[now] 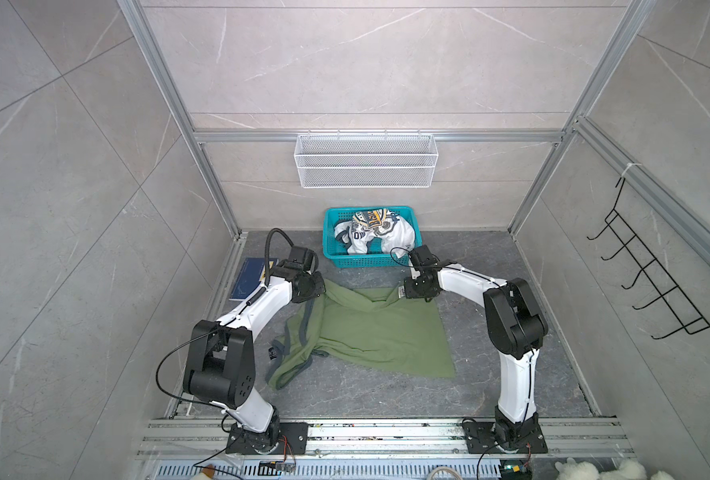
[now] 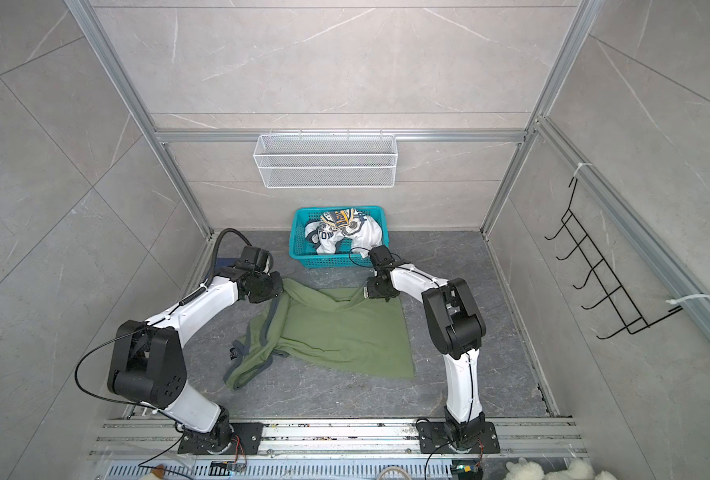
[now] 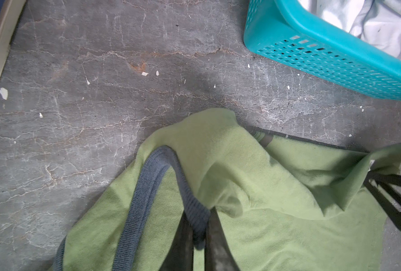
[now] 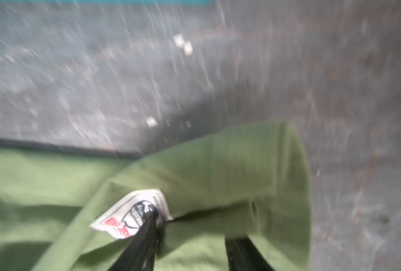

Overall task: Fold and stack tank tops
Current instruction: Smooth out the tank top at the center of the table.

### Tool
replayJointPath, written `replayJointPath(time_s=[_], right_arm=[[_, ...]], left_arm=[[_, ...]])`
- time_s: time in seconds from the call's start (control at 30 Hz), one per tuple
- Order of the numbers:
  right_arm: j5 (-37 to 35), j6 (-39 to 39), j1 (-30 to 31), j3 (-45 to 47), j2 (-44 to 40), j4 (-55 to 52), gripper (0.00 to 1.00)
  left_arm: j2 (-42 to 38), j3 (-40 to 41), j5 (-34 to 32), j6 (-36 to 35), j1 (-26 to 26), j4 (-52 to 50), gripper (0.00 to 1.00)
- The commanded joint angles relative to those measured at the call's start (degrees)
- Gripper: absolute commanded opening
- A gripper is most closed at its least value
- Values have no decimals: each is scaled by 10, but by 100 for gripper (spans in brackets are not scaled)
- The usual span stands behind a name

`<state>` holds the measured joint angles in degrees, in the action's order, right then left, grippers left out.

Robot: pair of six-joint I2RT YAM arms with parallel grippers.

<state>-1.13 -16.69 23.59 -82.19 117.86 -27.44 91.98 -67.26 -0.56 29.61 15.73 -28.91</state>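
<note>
Olive green tank top: lies rumpled on the grey bench between both arms, just in front of the teal basket; white tank top: sits crumpled inside that basket. Left end effector: closed on the green top's navy-grey armhole trim. Right end effector: jaws apart at the top's far corner, white label against one jaw, green cloth between.

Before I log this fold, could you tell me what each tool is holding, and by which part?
Left tool pinches the olive tank top by its navy-grey armhole trim. Right tool, jaws apart at the hem corner, holds nothing.
</note>
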Motion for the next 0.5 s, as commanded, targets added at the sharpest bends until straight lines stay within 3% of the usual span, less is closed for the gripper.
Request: replayJointPath(time_s=[0.0, 0.17, 0.47], right_arm=[[-5, -15, 0, 15, -18, -2, 48], [3, -15, 0, -4, 3, -1, 46], [-19, -18, 2, 25, -52, -3, 17]], left_arm=[[0, 0, -8, -7, -3, 1, 0], [2, -2, -4, -7, -3, 0, 0], [-24, 9, -19, -10, -3, -7, 0]])
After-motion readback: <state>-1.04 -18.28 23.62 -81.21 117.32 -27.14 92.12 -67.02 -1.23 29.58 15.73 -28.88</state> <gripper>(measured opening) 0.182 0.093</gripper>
